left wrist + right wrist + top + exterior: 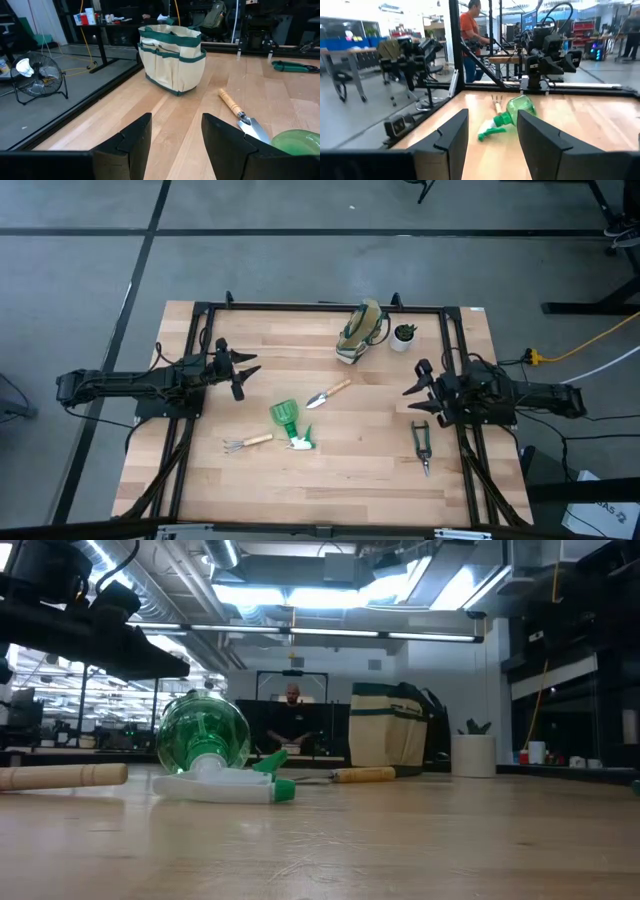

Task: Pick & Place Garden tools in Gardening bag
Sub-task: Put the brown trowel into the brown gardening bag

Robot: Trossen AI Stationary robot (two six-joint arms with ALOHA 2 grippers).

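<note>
1. Left gripper (243, 372) hovers over the left side of the worktop (330, 480), fingers open, holding nothing. Right gripper (418, 392) sits at the right edge, fingers open, also empty.
2. Gardening bag (359, 332) stands at the far edge, right of centre, just beside the white plant pot (403, 337). No tool looks to be in it yet.
3. Tools lie loose on the worktop: trowel (329, 394) near the middle, green spray bottle on its side, rake (248, 443) left of it, pruning shears (422, 445) near the right gripper.
4. Risk: spray bottle and rake are crowded, so a grab at one may knock or drag the other.
5. Risk: shears lie flat and thin; fingers may scrape the worktop or slip off.
6. Risk: the bag is soft with a narrow mouth; a long tool may catch the rim, tip the bag, or bump the pot.
</note>
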